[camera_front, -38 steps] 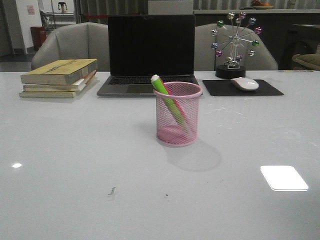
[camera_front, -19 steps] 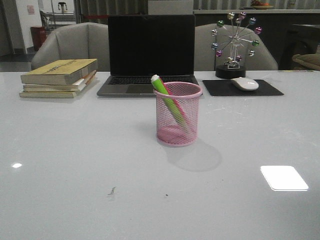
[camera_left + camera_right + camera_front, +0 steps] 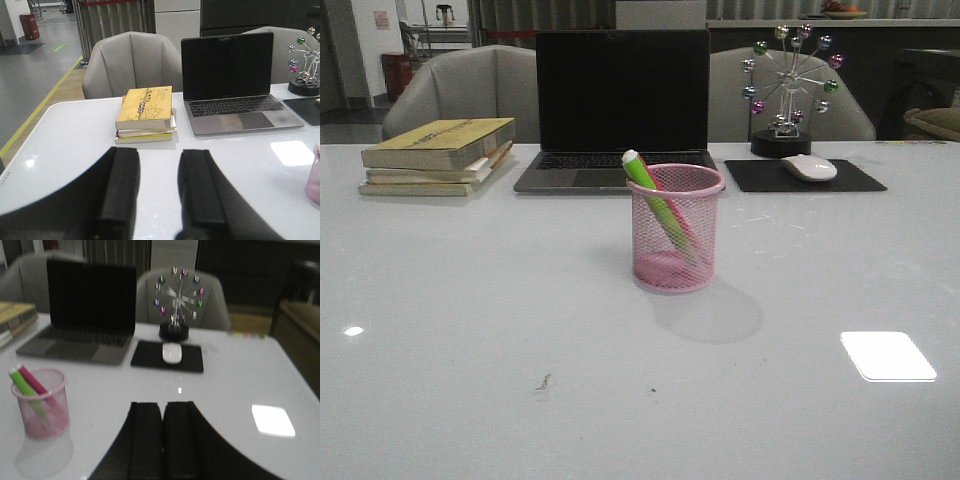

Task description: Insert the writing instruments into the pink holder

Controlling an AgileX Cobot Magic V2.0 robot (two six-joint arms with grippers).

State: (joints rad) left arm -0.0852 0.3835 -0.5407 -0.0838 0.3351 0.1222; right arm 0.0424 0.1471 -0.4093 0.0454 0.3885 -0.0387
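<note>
The pink holder stands upright mid-table, in front of the laptop. A green marker leans inside it with its white cap above the rim, and a pink marker leans beside it. The right wrist view shows the same holder with the green marker and the pink marker in it. My left gripper is open with nothing between its fingers, far from the holder, whose edge just shows. My right gripper is shut and empty, off to the holder's side. Neither gripper appears in the front view.
A laptop stands open behind the holder. A stack of books lies at the back left. At the back right are a mouse on a black pad and a ferris-wheel ornament. Chairs stand beyond the table.
</note>
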